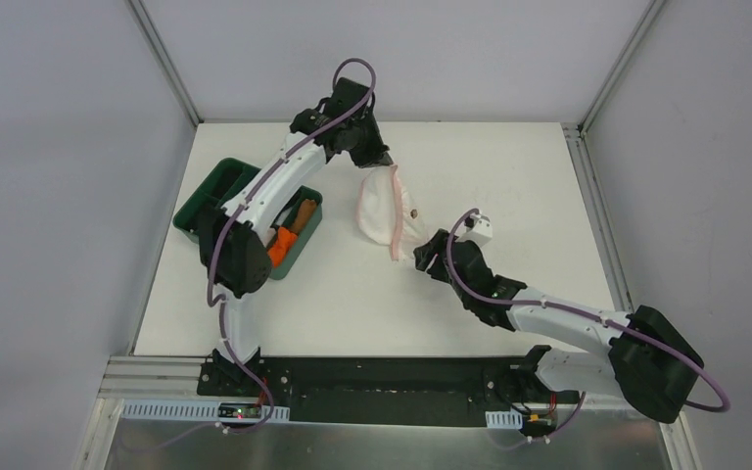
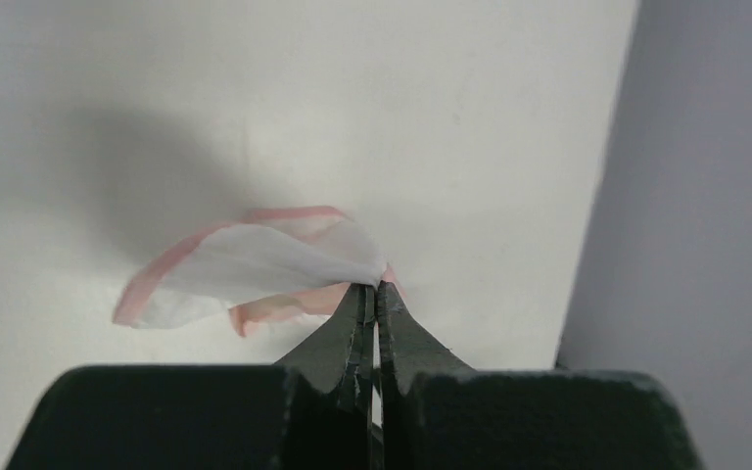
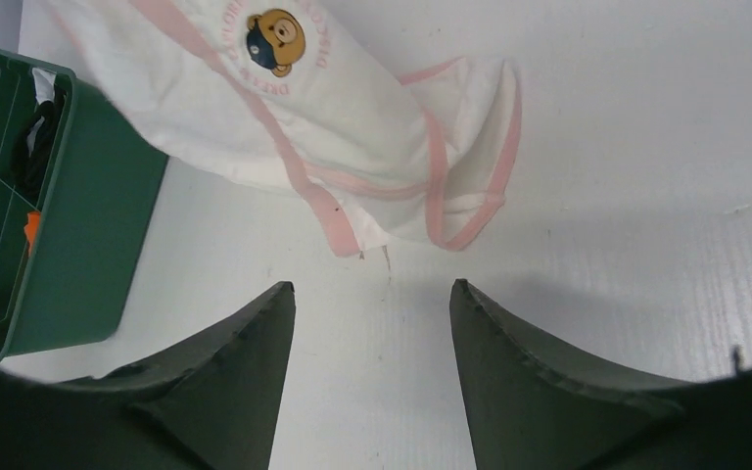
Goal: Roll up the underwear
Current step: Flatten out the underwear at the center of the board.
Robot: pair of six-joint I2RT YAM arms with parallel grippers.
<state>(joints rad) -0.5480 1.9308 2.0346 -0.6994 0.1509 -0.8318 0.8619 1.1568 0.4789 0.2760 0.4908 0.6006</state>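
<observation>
Green bin [image 1: 192, 210]: one, our landmark, with compartments, on the left of the table [image 1: 509, 176].
Rolled cloths [image 1: 280, 249]: two that we can count, in the bin's right compartment, one orange and one brown. The left arm [image 1: 274, 181] hides the rest.
Left gripper [image 2: 373, 286]: one, right of the bin and farther back. It is clenched on a pink-edged corner of the underwear and holds it lifted.
Underwear [image 1: 380, 208]: one pair in view, pale pink-white with pink edging and a bear print. It hangs right of the bin from the left gripper, bunched, and its lower end hangs clear of the table.
Right gripper [image 3: 372, 286]: one, farthest right of the bin, just on the near side of the garment's loose hem. It is released, jaws apart, with nothing between them.
Step in hand: we judge this to be the spreading-out; no roll is begun.
Next move calls for: the right gripper to take the loose hem, then pull away from the left gripper so the cloth lies flat.
</observation>
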